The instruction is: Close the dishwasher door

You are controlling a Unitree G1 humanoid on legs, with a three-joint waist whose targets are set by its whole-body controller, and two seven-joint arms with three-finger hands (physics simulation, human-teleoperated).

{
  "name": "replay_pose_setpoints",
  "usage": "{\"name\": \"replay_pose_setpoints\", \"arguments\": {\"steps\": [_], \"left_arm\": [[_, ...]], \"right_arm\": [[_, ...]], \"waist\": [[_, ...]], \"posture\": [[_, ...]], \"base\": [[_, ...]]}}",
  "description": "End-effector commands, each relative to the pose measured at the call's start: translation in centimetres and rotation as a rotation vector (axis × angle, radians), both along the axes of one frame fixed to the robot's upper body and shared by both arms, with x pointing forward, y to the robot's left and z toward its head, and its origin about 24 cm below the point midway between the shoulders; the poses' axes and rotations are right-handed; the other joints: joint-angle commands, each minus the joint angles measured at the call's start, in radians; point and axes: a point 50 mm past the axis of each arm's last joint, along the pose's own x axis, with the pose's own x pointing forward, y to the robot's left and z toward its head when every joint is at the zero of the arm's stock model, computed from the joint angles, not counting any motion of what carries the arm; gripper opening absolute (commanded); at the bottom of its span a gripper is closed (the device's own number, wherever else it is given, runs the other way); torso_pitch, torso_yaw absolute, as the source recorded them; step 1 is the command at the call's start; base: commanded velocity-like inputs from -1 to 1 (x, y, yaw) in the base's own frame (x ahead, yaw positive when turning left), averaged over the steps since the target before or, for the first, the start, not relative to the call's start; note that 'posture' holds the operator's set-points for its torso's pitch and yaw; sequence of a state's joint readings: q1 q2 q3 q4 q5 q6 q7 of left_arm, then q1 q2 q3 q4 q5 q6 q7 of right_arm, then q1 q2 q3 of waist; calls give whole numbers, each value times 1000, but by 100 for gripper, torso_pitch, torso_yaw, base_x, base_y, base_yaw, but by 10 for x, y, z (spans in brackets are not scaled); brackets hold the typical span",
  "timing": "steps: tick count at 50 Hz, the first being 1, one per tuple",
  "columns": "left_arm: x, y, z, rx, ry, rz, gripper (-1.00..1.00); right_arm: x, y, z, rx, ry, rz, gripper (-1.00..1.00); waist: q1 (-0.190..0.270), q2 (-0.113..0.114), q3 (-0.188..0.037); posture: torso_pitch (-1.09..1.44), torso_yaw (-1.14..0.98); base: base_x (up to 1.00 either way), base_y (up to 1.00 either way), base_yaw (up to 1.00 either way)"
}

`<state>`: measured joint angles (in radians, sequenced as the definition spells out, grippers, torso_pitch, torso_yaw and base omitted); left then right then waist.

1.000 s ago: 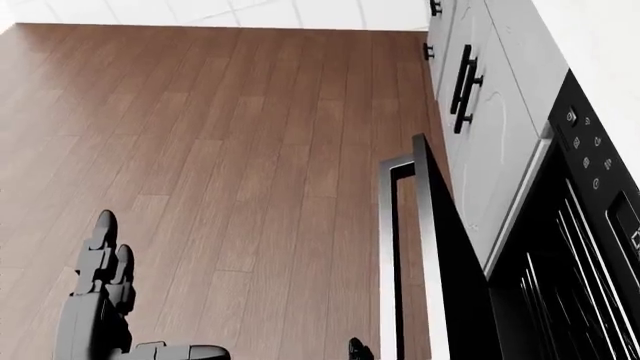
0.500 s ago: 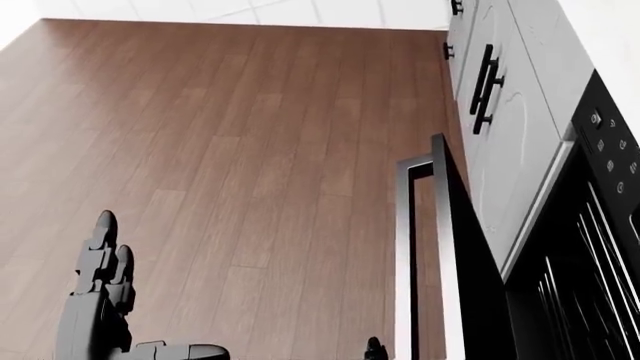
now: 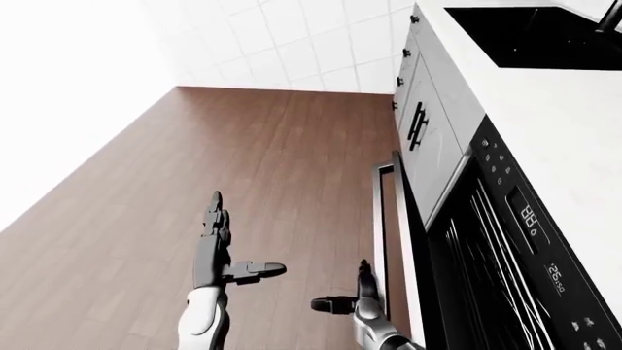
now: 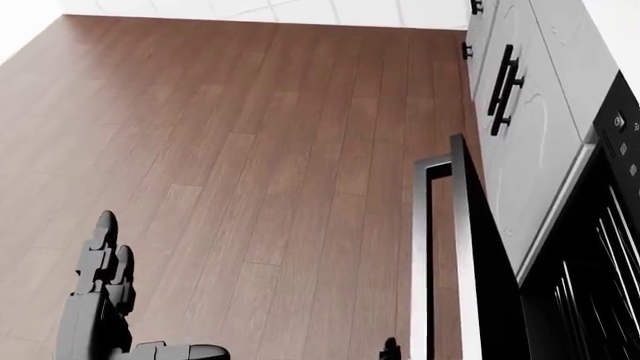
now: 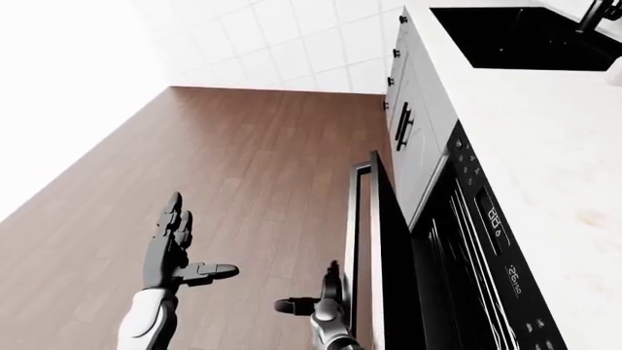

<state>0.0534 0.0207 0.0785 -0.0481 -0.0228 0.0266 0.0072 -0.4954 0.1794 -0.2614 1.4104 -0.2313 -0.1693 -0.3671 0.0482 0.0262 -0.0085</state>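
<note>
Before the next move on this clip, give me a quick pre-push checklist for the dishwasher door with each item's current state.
1. Dishwasher door open, needs closing: ok.
2. Right hand beside the door's outer face, fingers open: ok.
3. Right hand touching the door: cannot tell.
4. Left hand open, apart from the door over the floor: ok.
5. Racks fully inside the dishwasher: cannot tell.

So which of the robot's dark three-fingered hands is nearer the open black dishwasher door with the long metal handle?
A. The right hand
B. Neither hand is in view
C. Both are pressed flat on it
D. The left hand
A: in the left-eye view the right hand stands open just beside the black dishwasher door and its long metal handle, while the left hand hangs open over the brown wooden floor, well apart.
</note>
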Motion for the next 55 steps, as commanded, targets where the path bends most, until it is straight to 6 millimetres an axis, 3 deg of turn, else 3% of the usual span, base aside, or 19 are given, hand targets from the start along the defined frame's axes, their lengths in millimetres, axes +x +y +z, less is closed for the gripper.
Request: {"name": "replay_pose_setpoints", "arguments": {"steps": [1, 55], "left_arm": [[3, 0, 17, 11, -89, -3, 100], [3, 0, 18, 10, -89, -2, 100]], "right_arm": [[8, -28, 3, -97, -24, -98, 100], [6, -53, 8, -336, -6, -273, 100]], "waist": [[-12, -3, -13], [-5, -15, -9]], "posture": [[0, 0], [0, 0]], "base": [[0, 0, 0], [0, 0, 0]]}}
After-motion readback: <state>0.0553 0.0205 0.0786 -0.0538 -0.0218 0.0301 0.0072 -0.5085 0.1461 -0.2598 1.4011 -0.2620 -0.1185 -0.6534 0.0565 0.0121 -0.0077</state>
